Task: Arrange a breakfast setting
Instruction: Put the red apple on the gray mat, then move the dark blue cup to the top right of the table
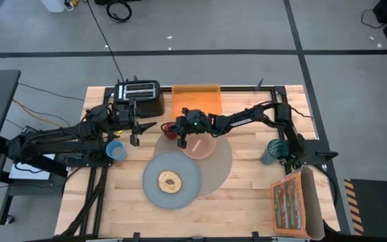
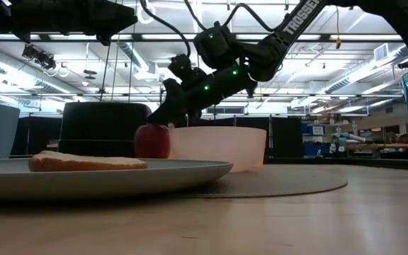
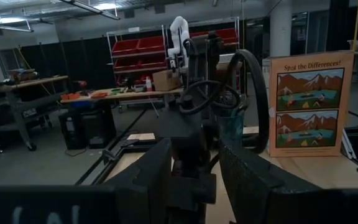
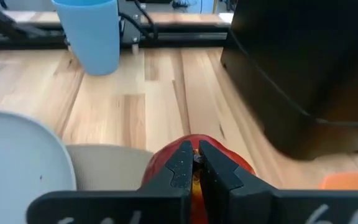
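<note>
One claw does the work: the right gripper (image 4: 196, 163), pressed nearly shut, pinches the stem of the round red apple (image 4: 229, 163) right under it. It should hold the thin stem gently. The apple rests beside the see-through pink bowl (image 1: 199, 145), left of it, at the mat's far edge.

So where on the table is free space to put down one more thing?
Bare wood lies along the near edge between the plate and the puzzle board, and between the grey mat and the teal glass. It is crowded around the apple, pink bowl and toaster.
</note>
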You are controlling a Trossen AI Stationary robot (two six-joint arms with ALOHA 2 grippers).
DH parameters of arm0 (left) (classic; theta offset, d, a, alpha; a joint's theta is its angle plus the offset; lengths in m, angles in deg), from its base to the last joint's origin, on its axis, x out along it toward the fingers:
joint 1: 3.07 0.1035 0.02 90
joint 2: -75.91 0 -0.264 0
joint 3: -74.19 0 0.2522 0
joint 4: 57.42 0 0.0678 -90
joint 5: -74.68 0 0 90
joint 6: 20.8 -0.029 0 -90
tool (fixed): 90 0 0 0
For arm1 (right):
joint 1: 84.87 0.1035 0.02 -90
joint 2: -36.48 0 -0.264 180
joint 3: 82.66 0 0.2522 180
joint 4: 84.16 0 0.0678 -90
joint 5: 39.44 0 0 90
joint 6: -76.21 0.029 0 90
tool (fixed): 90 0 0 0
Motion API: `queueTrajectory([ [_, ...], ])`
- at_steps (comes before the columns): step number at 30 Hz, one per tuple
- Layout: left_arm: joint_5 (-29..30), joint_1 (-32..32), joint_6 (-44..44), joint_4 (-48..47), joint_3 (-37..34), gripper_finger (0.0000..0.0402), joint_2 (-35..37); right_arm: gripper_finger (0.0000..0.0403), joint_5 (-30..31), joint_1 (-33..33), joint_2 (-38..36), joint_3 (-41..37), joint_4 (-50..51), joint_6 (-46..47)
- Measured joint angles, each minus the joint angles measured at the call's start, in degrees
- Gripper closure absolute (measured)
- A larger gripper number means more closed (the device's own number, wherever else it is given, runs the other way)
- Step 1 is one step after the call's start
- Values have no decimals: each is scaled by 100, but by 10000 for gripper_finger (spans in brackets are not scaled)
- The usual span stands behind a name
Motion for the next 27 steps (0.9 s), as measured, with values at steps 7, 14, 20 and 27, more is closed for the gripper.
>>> queueTrajectory([
  [7,0,2,-5,-40,0,260,0,370,-39,0,-4,7,-39,6],
  [14,2,2,-45,-317,-2,260,-2,320,-44,0,-9,7,-21,46],
  [20,2,2,-45,-375,-2,260,-1,273,-44,6,-86,7,18,23],
  [27,-1,1,-60,-565,-9,260,-2,249,-44,115,-781,7,542,-437],
])
